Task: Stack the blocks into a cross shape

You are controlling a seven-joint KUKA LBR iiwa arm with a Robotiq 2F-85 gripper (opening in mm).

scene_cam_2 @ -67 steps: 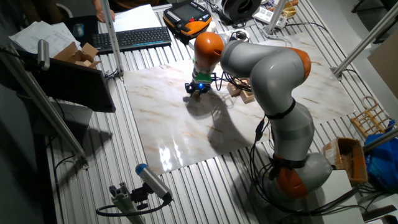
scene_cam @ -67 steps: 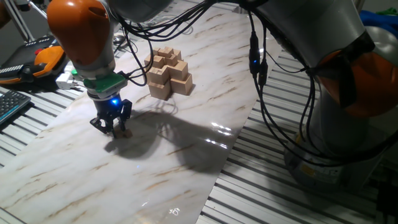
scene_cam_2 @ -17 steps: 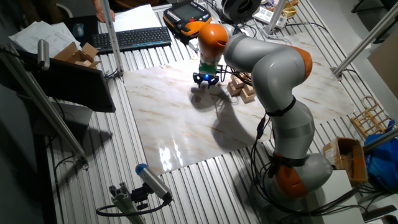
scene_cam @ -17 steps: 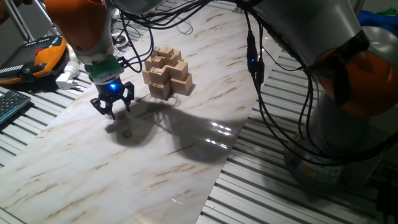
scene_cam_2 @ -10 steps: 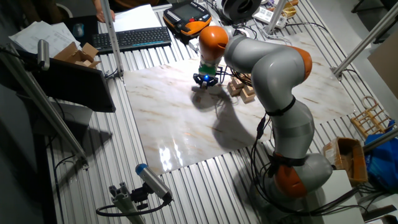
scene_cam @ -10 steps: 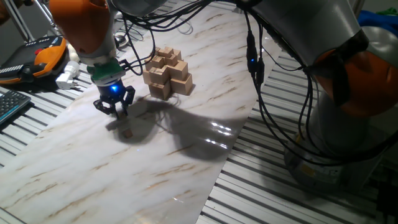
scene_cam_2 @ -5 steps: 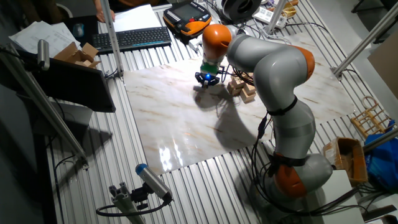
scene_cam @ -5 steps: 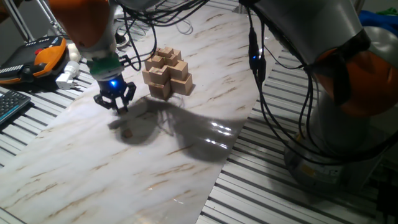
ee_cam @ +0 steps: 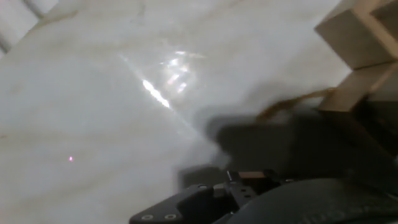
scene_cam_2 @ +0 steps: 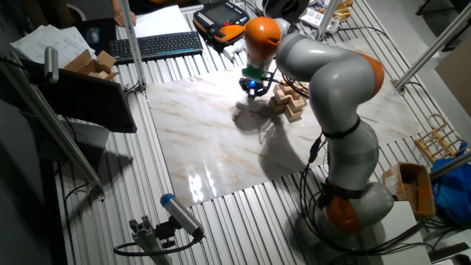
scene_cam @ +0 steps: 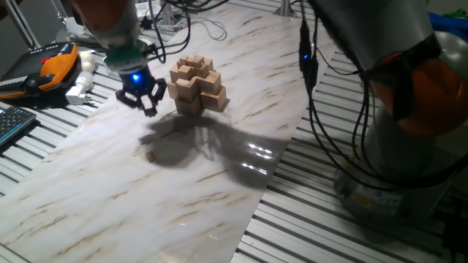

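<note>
Gripper: the black two-finger gripper [scene_cam: 148, 108] with a blue light on its body hangs in the air above the pale marble-patterned tabletop [scene_cam: 110, 190], just beside the pile of wooden cubes, apart from it and clear of the surface.
Jaw opening: the fingers are drawn close together, with only a narrow gap showing in one fixed view.
Grasp: a small tan speck seems to sit between the fingertips in one fixed view, but it is too small and blurred to say for sure; I cannot tell whether the gripper is carrying a block or is closed on nothing.
Hand view: blurred; it shows the dark gripper body at the lower edge and the corner of the large wooden cubes at the upper right, and no fingertip contact can be read from it.
Loose block: one tiny light-tan wooden cube [scene_cam: 151, 155] lies alone on the tabletop, in the arm's shadow, well apart from the gripper and the pile.
Cross shape: the tiered pile of light-tan wooden cubes [scene_cam: 197, 85] stands on the tabletop, larger cubes at the bottom and smaller ones on top.
Other fixed view: the pile [scene_cam_2: 288, 102] sits just beside the gripper [scene_cam_2: 254, 87].
</note>
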